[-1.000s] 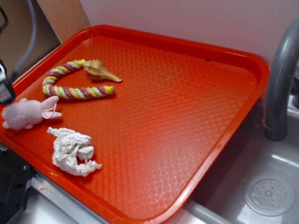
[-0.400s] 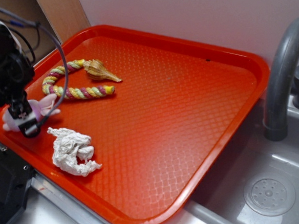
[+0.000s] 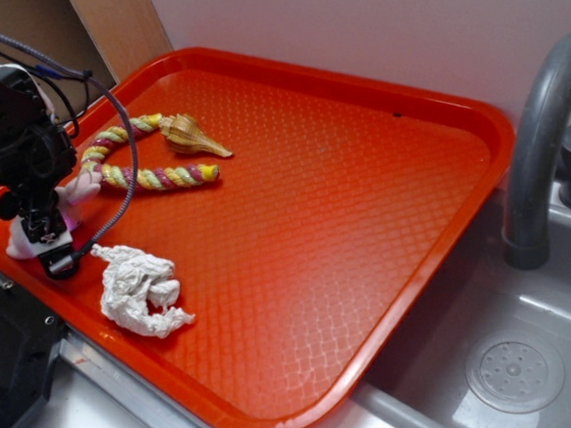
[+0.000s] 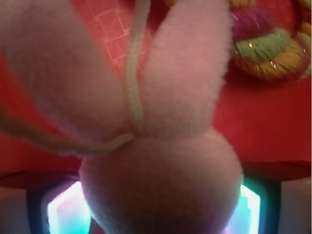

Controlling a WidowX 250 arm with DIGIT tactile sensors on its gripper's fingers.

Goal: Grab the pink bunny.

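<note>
A large orange tray (image 3: 364, 218) with a waffled floor fills most of the exterior view, lying partly over a grey sink (image 3: 531, 354) whose curved grey faucet (image 3: 536, 147) rises at the right. At the left edge of the tray the black robot arm (image 3: 15, 125) reaches down, its cables looping beside it, and its tool (image 3: 51, 245) sits low over the tray's near-left corner. The pink bunny (image 3: 73, 190) lies directly under the arm there, mostly hidden by it, with only a bit of pale pink plush showing on either side of the tool. In the wrist view the bunny (image 4: 161, 146) fills nearly the whole frame, its round head close to the lens and its two ears pointing away; the tool is open, not clenched on it, and the finger tips show at the bottom corners. Just to the right of the bunny lies the multicoloured braided rope (image 3: 150, 170), bent into a U, with a tan seashell (image 3: 192, 137) touching its far end. A crumpled white paper wad (image 3: 139, 288) rests nearer, just right of the tool.
</note>
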